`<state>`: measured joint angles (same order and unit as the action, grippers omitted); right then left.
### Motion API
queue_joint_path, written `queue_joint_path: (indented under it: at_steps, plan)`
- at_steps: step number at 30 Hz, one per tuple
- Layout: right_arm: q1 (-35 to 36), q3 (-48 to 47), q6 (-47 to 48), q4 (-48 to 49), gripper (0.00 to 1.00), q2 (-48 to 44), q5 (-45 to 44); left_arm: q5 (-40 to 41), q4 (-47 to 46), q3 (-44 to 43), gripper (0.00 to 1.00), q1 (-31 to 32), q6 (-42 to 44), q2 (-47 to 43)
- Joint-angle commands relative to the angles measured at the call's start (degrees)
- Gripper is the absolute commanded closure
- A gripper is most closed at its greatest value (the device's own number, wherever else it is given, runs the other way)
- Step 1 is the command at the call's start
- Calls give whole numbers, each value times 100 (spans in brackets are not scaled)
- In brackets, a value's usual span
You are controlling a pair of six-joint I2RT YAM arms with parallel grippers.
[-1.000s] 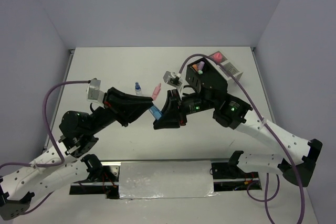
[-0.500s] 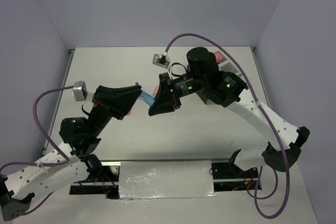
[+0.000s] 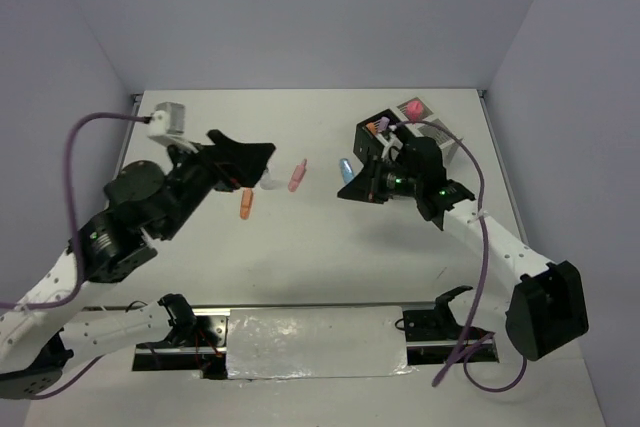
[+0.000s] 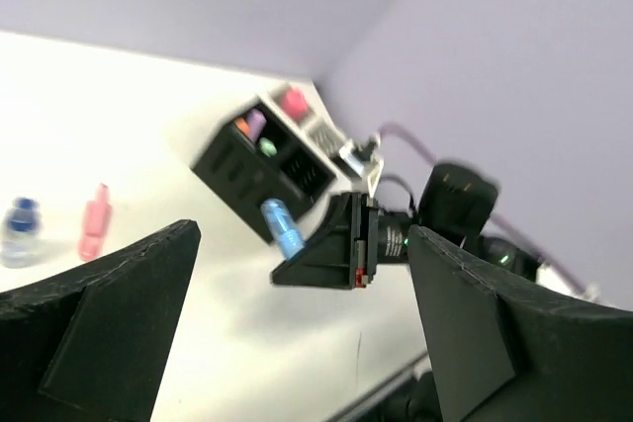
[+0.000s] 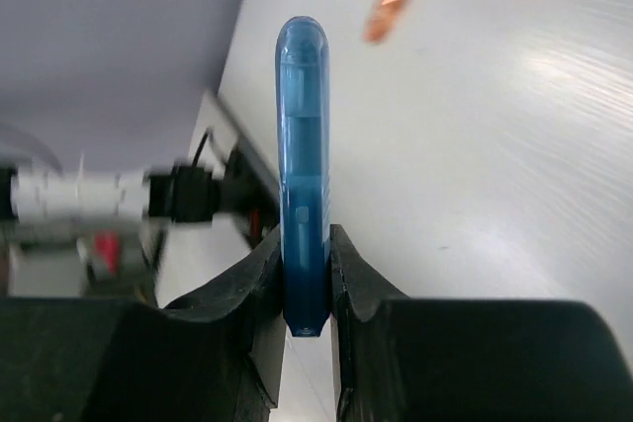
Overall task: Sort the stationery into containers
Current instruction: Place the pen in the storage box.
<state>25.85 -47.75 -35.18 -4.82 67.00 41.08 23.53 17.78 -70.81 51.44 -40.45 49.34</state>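
Observation:
My right gripper (image 3: 352, 183) is shut on a blue highlighter (image 3: 345, 167), held in the air just left of the black container (image 3: 385, 139). In the right wrist view the blue highlighter (image 5: 303, 165) stands upright, pinched at its lower end by my right gripper (image 5: 305, 284). My left gripper (image 3: 262, 167) hangs open and empty over the left half of the table. Its wrist view shows the blue highlighter (image 4: 282, 227) and the black container (image 4: 247, 165), which holds purple, orange and green items. An orange item (image 3: 246, 205) and a pink item (image 3: 296, 176) lie on the table.
The white container (image 3: 440, 135) stands against the black one at the back right, a pink piece (image 3: 411, 107) in it. A small blue-capped bottle (image 4: 20, 229) stands beside the pink item (image 4: 94, 224). Walls close the table on three sides.
The left gripper let go of the blue highlighter, opened wide and drew back to the left. The right gripper carried the highlighter right and back, toward the black container.

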Motion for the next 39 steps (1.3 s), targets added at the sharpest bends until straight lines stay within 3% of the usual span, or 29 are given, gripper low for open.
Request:
queue_joint_path:
  at_steps: [1,7,11,16,20,24,29,39]
  plan:
    - [-711,388,-1137,359,100,-337,-469,917,797,-154,1,-2,160,-495]
    - [-1863,784,-2342,884,100,-425,-321,846,1025,804,1,-2,-68,-1260]
    - [-2320,504,-2713,904,100,-162,101,715,1473,937,1,-2,-130,-1427]
    - [-2830,793,-3767,1791,100,128,576,600,1667,1034,1,-2,-130,-1585]
    - [-3050,363,-3427,959,97,392,533,521,1807,990,1,-2,-157,-1700]
    - [-3313,415,-3338,763,97,568,427,504,1957,972,1,-2,-218,-1840]
    - [-3463,512,-3522,1194,96,981,796,521,2071,963,1,-2,-209,-2025]
    - [-3455,855,-3725,1651,86,875,840,565,2124,1016,1,-2,-218,-1999]
